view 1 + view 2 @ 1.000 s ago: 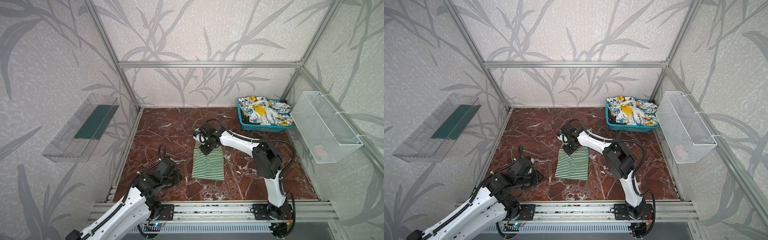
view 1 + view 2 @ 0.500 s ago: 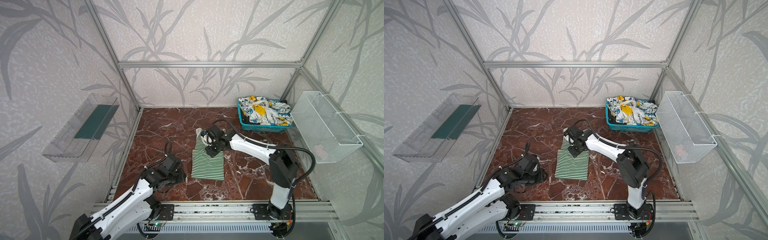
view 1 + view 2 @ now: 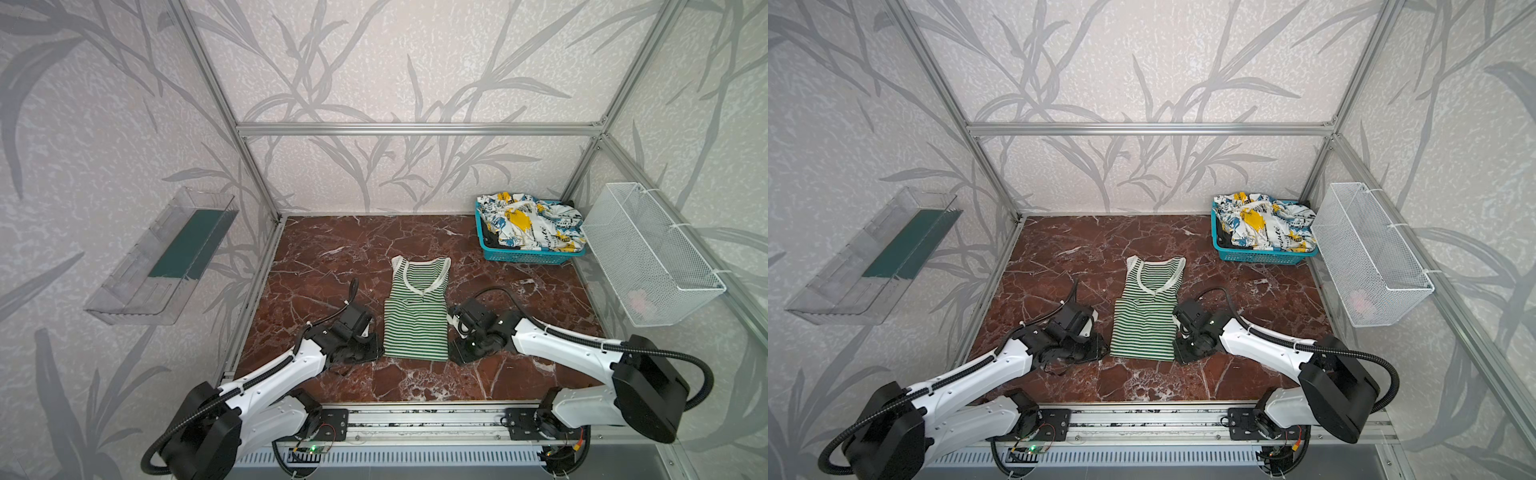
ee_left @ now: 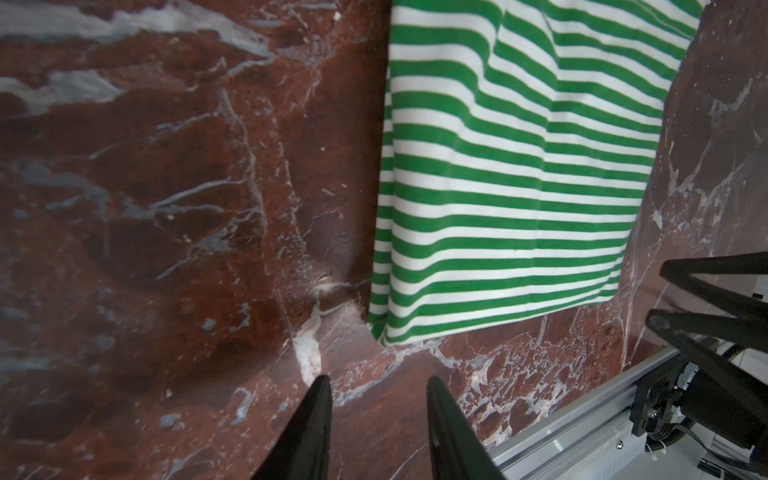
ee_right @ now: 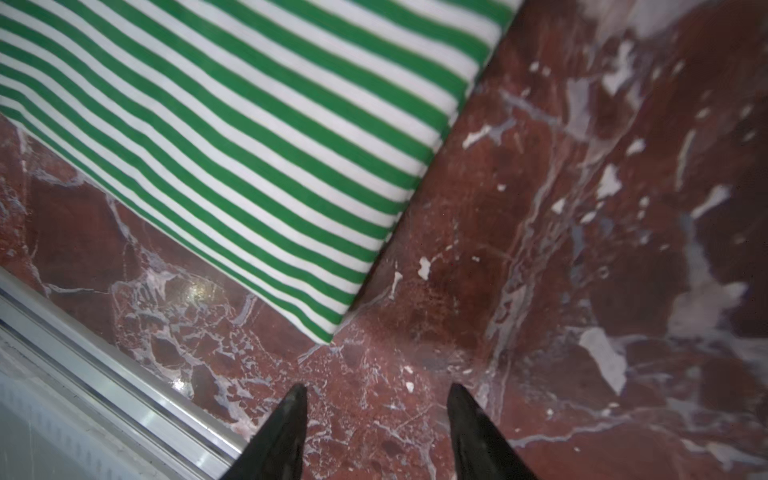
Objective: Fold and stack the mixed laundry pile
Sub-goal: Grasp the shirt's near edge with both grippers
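Soft matt striped cloth top [image 3: 415,328] on glossy veined marble-look tabletop [image 3: 332,249] (brushed metal rail [image 3: 415,419])

The right arm [image 3: 552,336] is drawing back from the collar [image 3: 420,274] of the striped shirt [image 3: 415,320] to its near right corner, jaws opening. The left arm [image 3: 286,365] is stretching forward to the near left corner.

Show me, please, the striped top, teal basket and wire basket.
striped top [image 3: 415,328]: in a top view, mid-body.
teal basket [image 3: 528,257]: in a top view, front wall.
wire basket [image 3: 652,270]: in a top view, side mesh.
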